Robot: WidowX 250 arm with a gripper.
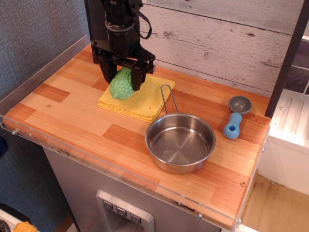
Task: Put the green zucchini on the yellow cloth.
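The green zucchini [121, 84] is a light-green bumpy oval. My black gripper [122, 78] is shut on its upper end and holds it upright over the left half of the yellow cloth [145, 99]. The cloth lies flat at the back left of the wooden counter. I cannot tell whether the zucchini's lower tip touches the cloth. The gripper's fingers [139, 77] hide the zucchini's top.
A steel pan [180, 143] stands right of the cloth, its wire handle [167, 98] reaching over the cloth's right edge. A blue and grey scoop [235, 117] lies at the right. A clear guard [43, 72] runs along the front edge. A plank wall stands behind.
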